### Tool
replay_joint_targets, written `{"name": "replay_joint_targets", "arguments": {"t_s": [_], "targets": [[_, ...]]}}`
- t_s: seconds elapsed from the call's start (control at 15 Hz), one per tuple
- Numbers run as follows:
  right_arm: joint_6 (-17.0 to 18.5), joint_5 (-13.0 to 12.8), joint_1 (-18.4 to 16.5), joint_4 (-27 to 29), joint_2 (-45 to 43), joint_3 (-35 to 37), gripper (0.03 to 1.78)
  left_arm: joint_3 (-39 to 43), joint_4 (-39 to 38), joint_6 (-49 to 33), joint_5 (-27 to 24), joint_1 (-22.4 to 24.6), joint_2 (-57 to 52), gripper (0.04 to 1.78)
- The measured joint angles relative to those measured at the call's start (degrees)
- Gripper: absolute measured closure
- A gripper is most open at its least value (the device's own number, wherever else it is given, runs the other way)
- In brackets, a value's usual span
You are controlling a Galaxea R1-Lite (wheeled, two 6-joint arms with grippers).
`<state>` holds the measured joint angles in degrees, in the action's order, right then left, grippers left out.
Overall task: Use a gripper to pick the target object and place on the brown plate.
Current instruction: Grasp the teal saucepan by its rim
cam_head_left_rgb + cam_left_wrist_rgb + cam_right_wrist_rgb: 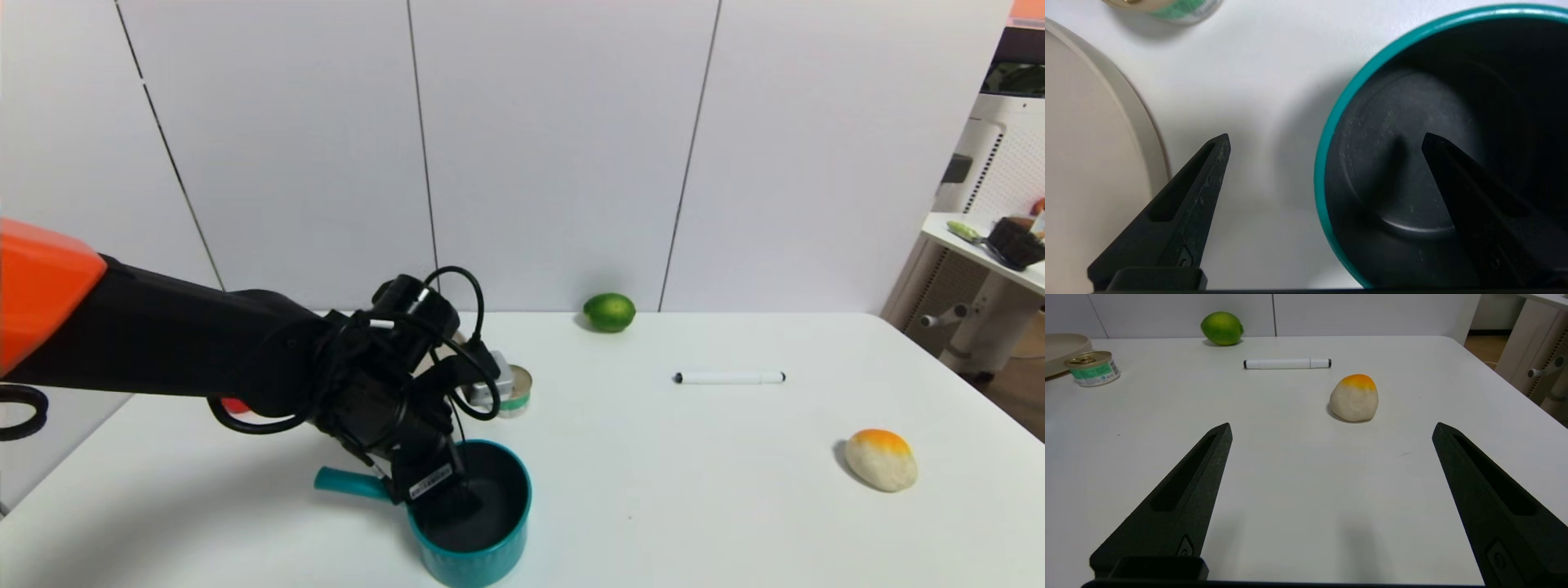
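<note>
The teal saucepan (pixel 490 531) stands at the table's front, its handle (pixel 347 482) pointing toward the robot's left. My left gripper (pixel 437 490) is open and straddles the pan's far-left rim. In the left wrist view (pixel 1326 139), one finger (pixel 1457 179) is inside over the dark grey bottom (pixel 1404 134) and the other finger (pixel 1196 192) is outside over the table. The beige-tan plate (pixel 1086 143) lies just beyond the outer finger; in the head view my arm hides it. My right gripper (pixel 1331 430) is open and empty over bare table.
A small tin can with a green label (pixel 516 390) stands behind the pan, next to the plate (pixel 1061 351). A lime (pixel 609 312) lies at the back, a white marker (pixel 729 377) mid-right, and a white-and-orange lump (pixel 880 460) at the right.
</note>
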<state>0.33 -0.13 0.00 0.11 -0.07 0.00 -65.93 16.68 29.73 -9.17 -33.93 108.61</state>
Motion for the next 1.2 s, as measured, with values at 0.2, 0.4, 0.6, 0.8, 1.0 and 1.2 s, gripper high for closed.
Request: {"name": "replay_joint_targets", "arguments": {"t_s": [0.2,0.4,0.6,0.8,1.0,1.2], "targets": [[0.0,0.0,0.0,0.0,0.0,0.0,0.12,-1.9,1.0,0.0,0.0,0.2,1.1,0.13],[0.0,0.0,0.0,0.0,0.0,0.0,0.12,-2.9,0.9,0.0,-0.1,0.2,2.1,0.13],[0.0,0.0,0.0,0.0,0.0,0.0,0.12,-3.2,0.8,0.0,-0.1,0.2,2.9,0.5],[0.0,0.0,0.0,0.0,0.0,0.0,0.12,-3.3,0.8,0.0,-0.1,0.2,3.4,0.89],[0.0,0.0,0.0,0.0,0.0,0.0,0.12,-3.8,1.0,-0.2,-2.9,0.2,3.4,1.68],[0.0,0.0,0.0,0.0,0.0,0.0,0.12,-4.1,1.0,-1.1,-3.6,0.2,3.2,1.66]]}}
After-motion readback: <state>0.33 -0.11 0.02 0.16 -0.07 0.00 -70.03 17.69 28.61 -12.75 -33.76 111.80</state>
